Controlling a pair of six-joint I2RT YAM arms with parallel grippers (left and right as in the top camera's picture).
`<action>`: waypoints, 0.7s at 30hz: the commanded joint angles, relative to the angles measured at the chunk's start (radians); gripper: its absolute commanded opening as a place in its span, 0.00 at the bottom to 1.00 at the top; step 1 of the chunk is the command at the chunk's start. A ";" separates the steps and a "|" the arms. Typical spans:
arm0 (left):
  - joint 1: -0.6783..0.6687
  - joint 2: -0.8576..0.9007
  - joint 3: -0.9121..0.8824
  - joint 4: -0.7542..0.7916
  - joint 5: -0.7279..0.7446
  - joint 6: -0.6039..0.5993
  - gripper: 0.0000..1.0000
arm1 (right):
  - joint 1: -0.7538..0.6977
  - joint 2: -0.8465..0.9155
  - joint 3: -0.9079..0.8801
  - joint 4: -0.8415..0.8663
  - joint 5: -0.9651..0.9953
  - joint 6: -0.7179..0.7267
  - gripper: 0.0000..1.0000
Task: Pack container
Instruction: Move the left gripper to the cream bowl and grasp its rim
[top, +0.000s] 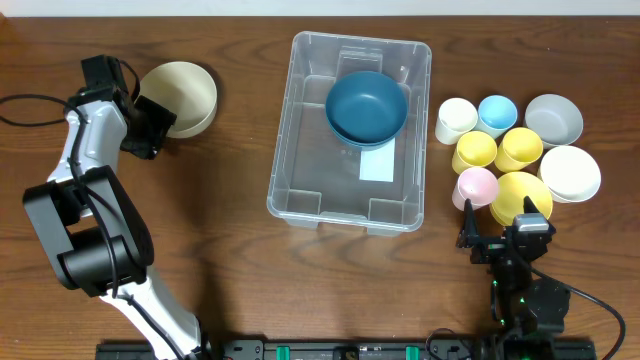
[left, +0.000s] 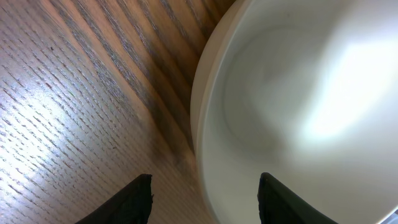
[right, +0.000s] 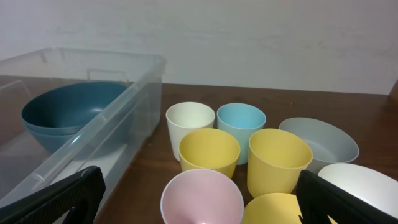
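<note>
The clear plastic container (top: 300, 120) stands at the table's middle with dark blue bowls (top: 366, 106) stacked inside; it also shows in the right wrist view (right: 124, 118). My left gripper (top: 152, 122) is open at the left rim of a cream bowl (top: 185, 95); in the left wrist view its fingers (left: 205, 196) straddle the bowl's rim (left: 292, 112), one finger outside, one inside. My right gripper (top: 500, 243) is open and empty at the front right, just before the pink cup (right: 202, 196).
Right of the container stand a white cup (top: 456, 120), a light blue cup (top: 497, 112), two yellow cups (top: 474, 151) (top: 519, 148), a pink cup (top: 476, 186), a yellow bowl (top: 521, 193), a grey bowl (top: 554, 119) and a white bowl (top: 569, 172).
</note>
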 joint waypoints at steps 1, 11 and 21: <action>0.003 0.008 -0.010 0.004 -0.015 -0.006 0.55 | -0.006 -0.005 -0.002 -0.003 -0.007 0.010 0.99; 0.005 0.048 -0.010 0.013 -0.027 -0.047 0.53 | -0.006 -0.005 -0.002 -0.003 -0.007 0.010 0.99; 0.010 0.047 -0.008 0.029 -0.027 -0.045 0.12 | -0.006 -0.005 -0.002 -0.003 -0.007 0.010 0.99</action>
